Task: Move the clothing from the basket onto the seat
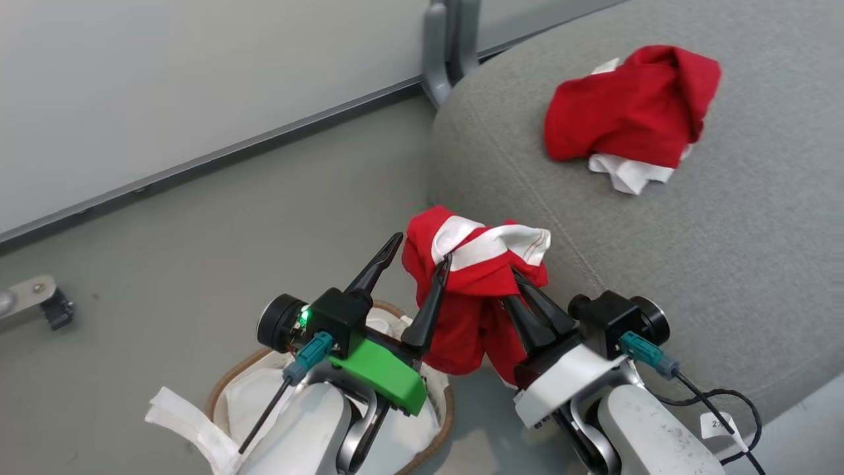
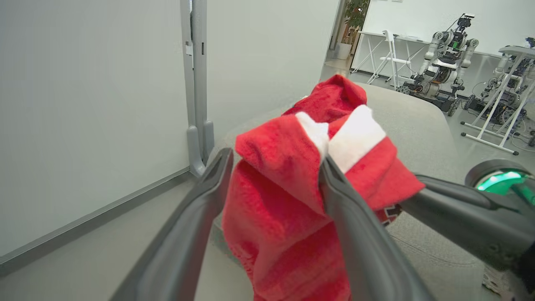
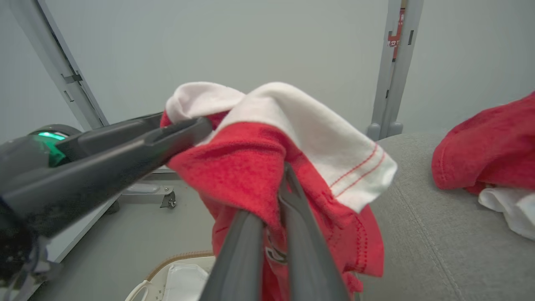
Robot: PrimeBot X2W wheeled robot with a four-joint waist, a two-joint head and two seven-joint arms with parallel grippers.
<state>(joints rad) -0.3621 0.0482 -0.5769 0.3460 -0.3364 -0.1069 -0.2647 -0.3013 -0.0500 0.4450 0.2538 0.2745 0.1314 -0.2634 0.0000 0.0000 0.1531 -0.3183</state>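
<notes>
Jersey one [image 1: 626, 105]: lying on the seat [image 1: 659, 264], delivered. Jersey two [image 1: 475, 297]: aloft at the seat's edge, clenched in right gripper [image 1: 517, 277]; left gripper [image 1: 422, 251] spread, gripping nothing. Basket [image 1: 221, 389]: white lining visible (partly hidden by arm).

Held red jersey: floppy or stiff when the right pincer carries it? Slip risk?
Probably floppy: the jersey folds and hangs limp below the shut right pincer. Likely light, since one pinch holds it bunched. It could snag on the open left pincer, whose finger sits against the cloth.

Left gripper [image 1: 422, 247] fingers spread wide; right gripper [image 1: 513, 284] pinched tight on red jersey [image 1: 461, 316]; pale forearms side by side.
</notes>
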